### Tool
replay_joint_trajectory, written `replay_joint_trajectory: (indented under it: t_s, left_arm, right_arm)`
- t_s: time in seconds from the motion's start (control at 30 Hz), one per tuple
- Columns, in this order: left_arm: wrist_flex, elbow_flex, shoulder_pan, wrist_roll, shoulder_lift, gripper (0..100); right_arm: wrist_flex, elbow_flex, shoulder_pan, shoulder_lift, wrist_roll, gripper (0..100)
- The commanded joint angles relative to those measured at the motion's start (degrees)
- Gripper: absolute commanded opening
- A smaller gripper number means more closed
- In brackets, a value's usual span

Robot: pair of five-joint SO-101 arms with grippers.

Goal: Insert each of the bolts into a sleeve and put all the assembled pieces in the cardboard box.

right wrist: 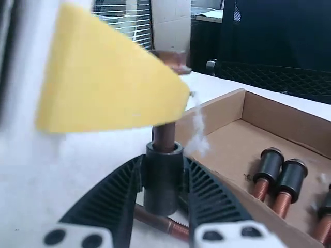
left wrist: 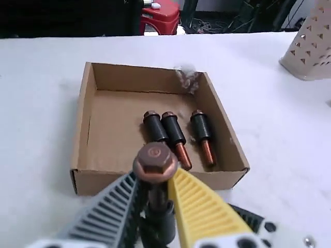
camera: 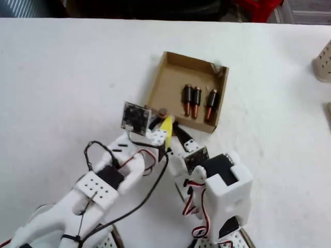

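left fingers [left wrist: 199, 204], one grey and one yellow, clenched on the bolt [left wrist: 154, 159] just under its hex head. the bolt stands upright, just outside the near wall of the cardboard box [left wrist: 81, 124]. right fingers [right wrist: 214, 199] grasp the black sleeve [right wrist: 163, 181], upright, directly below the bolt. the bolt shank enters the sleeve top. three assembled pieces [left wrist: 168, 132] lie side by side inside the box, right of centre. the box rests on the white worktop [camera: 62, 67].
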Motion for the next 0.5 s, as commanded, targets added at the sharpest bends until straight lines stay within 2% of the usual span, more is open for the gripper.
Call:
replay_joint_trajectory:
  t_s: [0.0,0.2,0.33,0.47]
  left_arm:
    - [2.9,-1.4,1.6,-3.4,-2.0,2]
    - [8.1,-1.4,0.9,-8.7,-1.9,2]
    - [7.9,-1.5,0.1,-9.1,-1.9,2]
    - [4.6,-1.3,-4.2,-9.1,-1.8,2]
  right_arm:
    - [-1.7,0.4,1.6,-2.3,-0.4,1.7]
    - [-1.7,0.4,1.5,-2.3,-0.4,1.7]
    - [-1.7,0.4,1.5,-2.3,-0.4,1.7]
    - [-1.7,0.4,1.5,-2.3,-0.4,1.7]
